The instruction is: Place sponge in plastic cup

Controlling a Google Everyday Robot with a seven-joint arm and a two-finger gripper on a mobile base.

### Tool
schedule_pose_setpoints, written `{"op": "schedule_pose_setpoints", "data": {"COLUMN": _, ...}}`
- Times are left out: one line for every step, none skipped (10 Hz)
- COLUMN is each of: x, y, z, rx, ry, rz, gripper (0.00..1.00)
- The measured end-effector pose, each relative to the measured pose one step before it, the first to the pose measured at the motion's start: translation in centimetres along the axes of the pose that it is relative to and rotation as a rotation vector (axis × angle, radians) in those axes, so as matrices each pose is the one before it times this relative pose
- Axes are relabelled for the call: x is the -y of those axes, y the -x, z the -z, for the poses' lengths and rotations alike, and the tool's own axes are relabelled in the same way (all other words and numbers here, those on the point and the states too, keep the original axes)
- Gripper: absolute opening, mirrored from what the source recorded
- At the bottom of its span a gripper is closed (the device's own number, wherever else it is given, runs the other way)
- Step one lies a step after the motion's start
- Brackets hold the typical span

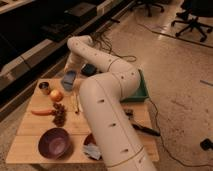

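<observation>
A blue-grey plastic cup (68,80) sits at the far end of the wooden table (30,142). My gripper (71,69) is at the end of the white arm (105,100), directly above and behind the cup and close to it. A dark blue-grey block that may be the sponge (89,69) lies just right of the gripper, next to the arm. I cannot tell whether the gripper holds anything.
Near the cup are a small metal can (44,87), an orange (56,95), a carrot (42,112), grapes (60,115) and a yellow stick (76,103). A purple bowl (54,142) and a red plate (92,149) are at the front. A green bin (139,90) is right.
</observation>
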Motion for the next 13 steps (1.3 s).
{"op": "schedule_pose_setpoints", "data": {"x": 0.096, "y": 0.258, "z": -0.18, "rx": 0.00252, "ry": 0.00267, "rz": -0.00515, "gripper": 0.0}}
{"op": "schedule_pose_setpoints", "data": {"x": 0.069, "y": 0.255, "z": -0.069, "rx": 0.00121, "ry": 0.00209, "rz": -0.00364, "gripper": 0.0}}
{"op": "schedule_pose_setpoints", "data": {"x": 0.044, "y": 0.245, "z": -0.107, "rx": 0.00006, "ry": 0.0005, "rz": -0.00046, "gripper": 0.0}}
{"op": "schedule_pose_setpoints", "data": {"x": -0.012, "y": 0.312, "z": 0.044, "rx": 0.00133, "ry": 0.00164, "rz": -0.00056, "gripper": 0.0}}
{"op": "schedule_pose_setpoints", "data": {"x": -0.036, "y": 0.099, "z": -0.058, "rx": -0.00171, "ry": 0.00052, "rz": 0.00049, "gripper": 0.0}}
{"op": "schedule_pose_setpoints", "data": {"x": -0.275, "y": 0.149, "z": 0.12, "rx": 0.00012, "ry": 0.00261, "rz": 0.00386, "gripper": 0.0}}
{"op": "schedule_pose_setpoints", "data": {"x": -0.246, "y": -0.114, "z": -0.102, "rx": -0.00301, "ry": 0.00108, "rz": 0.00429, "gripper": 0.0}}
{"op": "schedule_pose_setpoints", "data": {"x": -0.429, "y": -0.064, "z": 0.088, "rx": -0.00125, "ry": 0.00412, "rz": 0.00358, "gripper": 0.0}}
{"op": "schedule_pose_setpoints", "data": {"x": -0.461, "y": -0.185, "z": -0.1, "rx": -0.00192, "ry": 0.00311, "rz": 0.00529, "gripper": 0.0}}
{"op": "schedule_pose_setpoints", "data": {"x": -0.352, "y": -0.152, "z": -0.069, "rx": 0.0005, "ry": -0.00175, "rz": 0.008, "gripper": 0.0}}
{"op": "schedule_pose_setpoints", "data": {"x": -0.226, "y": -0.057, "z": -0.167, "rx": -0.00158, "ry": -0.0014, "rz": 0.00314, "gripper": 0.0}}
{"op": "schedule_pose_setpoints", "data": {"x": -0.081, "y": -0.04, "z": -0.166, "rx": -0.00304, "ry": -0.0023, "rz": 0.00112, "gripper": 0.0}}
{"op": "schedule_pose_setpoints", "data": {"x": -0.052, "y": -0.033, "z": -0.319, "rx": -0.00602, "ry": -0.00274, "rz": -0.00207, "gripper": 0.0}}
